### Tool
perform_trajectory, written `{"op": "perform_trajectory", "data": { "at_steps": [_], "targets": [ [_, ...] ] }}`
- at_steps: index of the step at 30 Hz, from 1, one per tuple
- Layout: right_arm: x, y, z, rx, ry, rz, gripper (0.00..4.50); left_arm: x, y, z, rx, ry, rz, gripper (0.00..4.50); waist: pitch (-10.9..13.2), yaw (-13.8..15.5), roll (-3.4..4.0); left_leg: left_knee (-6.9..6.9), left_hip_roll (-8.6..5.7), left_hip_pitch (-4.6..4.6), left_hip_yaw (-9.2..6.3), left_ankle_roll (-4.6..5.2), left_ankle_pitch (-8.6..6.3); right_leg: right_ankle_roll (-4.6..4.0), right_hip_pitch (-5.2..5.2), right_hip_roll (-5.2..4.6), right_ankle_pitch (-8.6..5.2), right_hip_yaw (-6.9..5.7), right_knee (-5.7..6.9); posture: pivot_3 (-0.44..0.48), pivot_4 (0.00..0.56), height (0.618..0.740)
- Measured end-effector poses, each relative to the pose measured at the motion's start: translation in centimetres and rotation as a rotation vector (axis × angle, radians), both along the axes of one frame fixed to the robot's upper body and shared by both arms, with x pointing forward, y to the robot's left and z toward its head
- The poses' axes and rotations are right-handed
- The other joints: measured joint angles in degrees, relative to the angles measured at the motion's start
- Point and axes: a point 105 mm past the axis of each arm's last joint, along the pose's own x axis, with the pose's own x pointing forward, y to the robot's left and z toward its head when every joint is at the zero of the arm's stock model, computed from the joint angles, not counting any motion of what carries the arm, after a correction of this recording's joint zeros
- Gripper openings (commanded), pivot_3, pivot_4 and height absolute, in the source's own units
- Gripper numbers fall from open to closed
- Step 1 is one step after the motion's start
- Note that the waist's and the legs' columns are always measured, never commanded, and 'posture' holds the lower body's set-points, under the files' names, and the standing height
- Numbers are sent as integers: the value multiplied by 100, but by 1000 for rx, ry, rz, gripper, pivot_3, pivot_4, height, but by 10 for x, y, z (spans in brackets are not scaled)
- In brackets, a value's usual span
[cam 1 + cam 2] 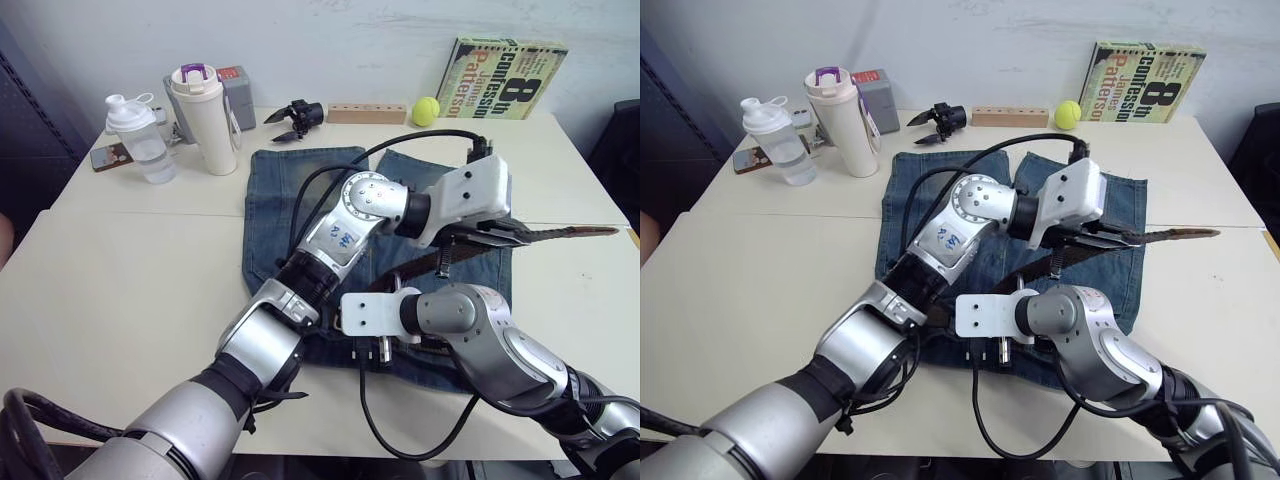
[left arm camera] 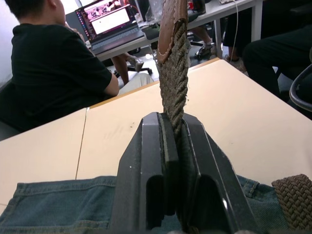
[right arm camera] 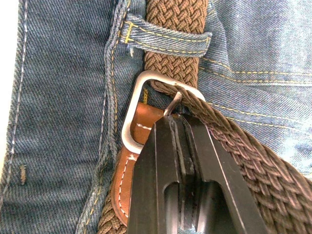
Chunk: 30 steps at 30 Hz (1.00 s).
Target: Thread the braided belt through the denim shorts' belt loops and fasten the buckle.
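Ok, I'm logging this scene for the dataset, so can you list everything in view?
denim shorts: one, faded blue, table centre
braided belt: one, dark brown, over the shorts, tip end held up towards the right
buckle: one, silver, on the waistband
belt loop: one, blue, belt through it
shaker bottle: one, clear, back left
tumbler: one, cream with purple lid, back left
tennis ball: one, yellow-green, back
book: one, against the wall
wooden block: one, tan, back
people: at least two, one in a black shirt, at a laptop
left end effector: shut on the belt
right end effector: shut at the buckle
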Motion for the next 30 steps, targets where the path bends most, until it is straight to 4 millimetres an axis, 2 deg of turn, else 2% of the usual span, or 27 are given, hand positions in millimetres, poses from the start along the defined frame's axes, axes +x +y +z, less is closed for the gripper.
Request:
{"op": "perform_trajectory", "data": {
  "at_steps": [7,9,11,13,14,15,17,19,21,24,26,30],
  "targets": [
    [0,0,0,-1,-1,1,74,6,2,0,-6,-9,22,0,-10,-5,22,-3,-1,0,3,5,-3,7,0,1,7,-3,-12,0,150,657],
    [0,3,0,11,1,1,74,19,13,0,3,-52,77,0,-13,-26,26,-6,1,2,6,5,-3,6,-2,5,9,-4,-12,0,150,657],
    [2,6,-2,38,7,-14,74,51,47,-5,21,-137,230,0,-13,-106,25,-57,3,34,24,5,-1,-3,-2,4,14,6,-16,0,150,657],
    [2,7,-2,60,8,-24,74,76,80,-19,40,-166,364,0,-12,-128,25,-89,3,60,30,3,8,-5,3,-14,15,9,-19,0,150,657],
    [2,8,-1,76,11,-31,74,86,97,-27,57,-185,420,0,-11,-130,23,-95,8,63,27,-9,15,-6,3,-11,15,9,-19,0,150,657],
    [2,9,-1,113,22,-51,74,96,122,-42,84,-207,495,0,-8,-149,16,-108,12,65,26,-25,25,-7,-1,-3,15,10,-20,0,150,657],
    [3,10,-1,165,47,-87,74,106,154,-65,130,-211,581,0,2,-162,5,-112,15,62,25,-36,34,-11,-8,31,17,12,-17,0,150,657],
    [4,13,1,226,77,-131,74,105,176,-74,138,-236,622,0,11,-161,-10,-115,25,61,22,-42,38,-19,-11,41,21,16,-21,0,150,657],
    [8,15,6,328,118,-210,74,90,198,-87,150,-292,627,0,25,-179,-6,-117,36,53,24,-45,39,-28,-17,53,25,20,-27,0,150,657],
    [10,12,12,418,174,-299,74,71,214,-107,199,-322,616,0,61,-139,8,-117,36,22,15,-50,45,-31,-46,53,26,20,-20,0,150,657],
    [10,8,16,460,197,-344,74,61,215,-106,201,-359,597,0,66,-117,12,-102,39,-69,2,-49,64,-44,-121,52,34,21,-7,0,150,657],
    [7,2,26,516,214,-387,74,47,211,-92,193,-449,553,0,80,-34,24,-95,17,-116,1,-41,87,-43,-151,44,36,8,-9,0,150,657]
  ]
}}
